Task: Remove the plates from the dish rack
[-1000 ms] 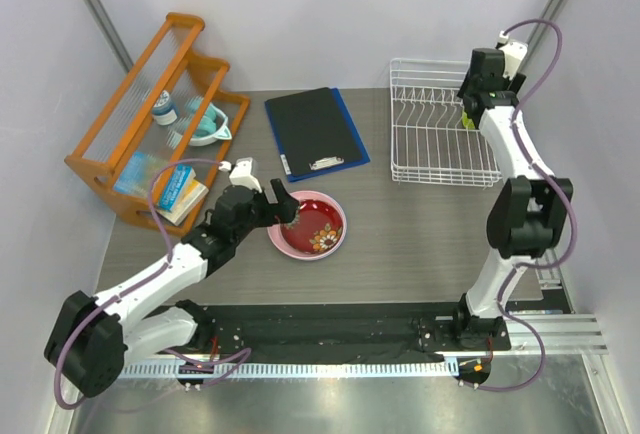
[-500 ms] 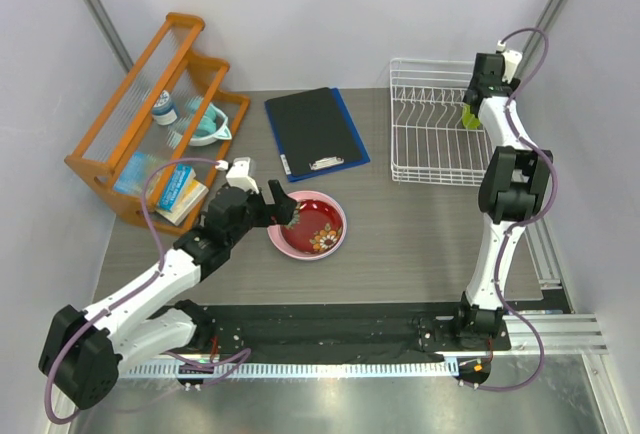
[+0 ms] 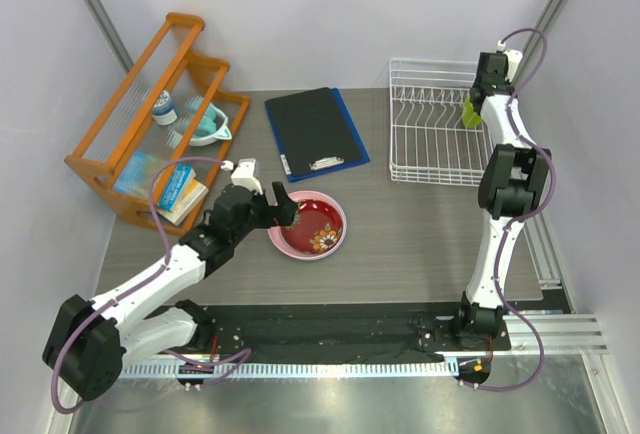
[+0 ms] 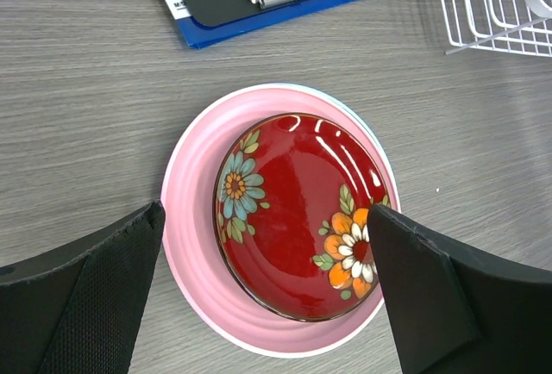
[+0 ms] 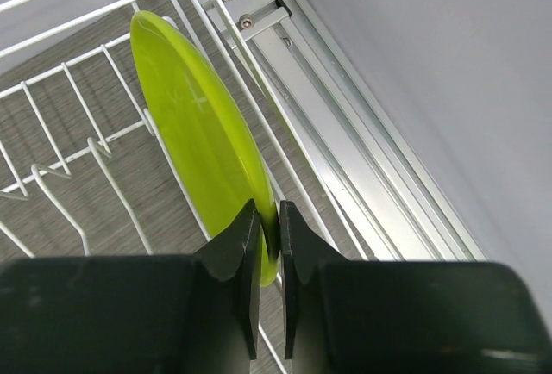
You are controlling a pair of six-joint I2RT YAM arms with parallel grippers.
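On the bench (image 3: 400,244), apart from the dish rack (image 3: 440,144), the pink plate (image 4: 194,245) and red plate (image 4: 293,219) lie stacked beneath the left gripper (image 4: 266,212), fingers open, while only the green plate (image 5: 198,141) stands racked, clamped by the right gripper (image 5: 269,236).

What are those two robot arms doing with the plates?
They are emptying the dish rack. The right gripper is pinched shut on the rim of the lime green plate, which stands on edge in the rack, not yet lifted out. On the table the dark red flowered plate already sits stacked on the pink plate. The left gripper hovers open above that stack, holding nothing.
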